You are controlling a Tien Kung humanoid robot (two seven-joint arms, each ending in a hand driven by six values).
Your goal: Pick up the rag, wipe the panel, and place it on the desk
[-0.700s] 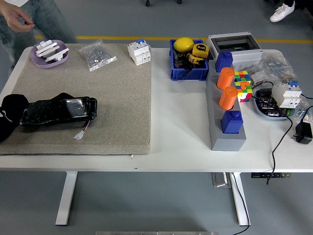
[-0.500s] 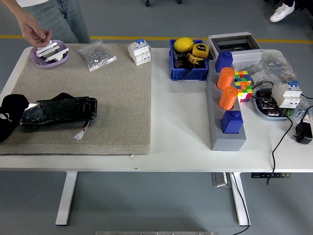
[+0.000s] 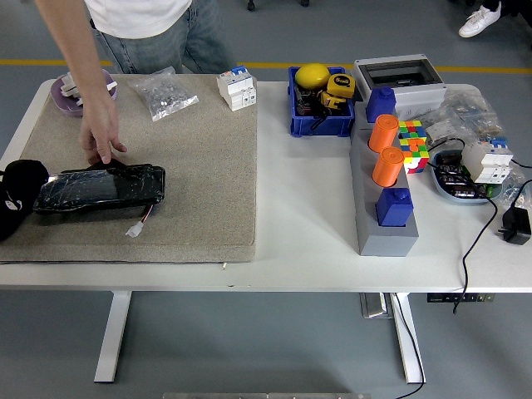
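Watch the person's hand (image 3: 101, 137) at left of frame: it reaches down onto the top edge of the black panel (image 3: 98, 189), right where a dark rag (image 3: 108, 164) seems to lie, so any reach risks contact. Your left hand (image 3: 18, 198) sits at the left edge against the panel's end; I cannot tell how its fingers stand. The right arm is out of view.

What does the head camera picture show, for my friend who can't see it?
A person's hand reaches down to a black panel lying on a grey mat, on a white table. The robot's black left hand rests at the panel's left end.
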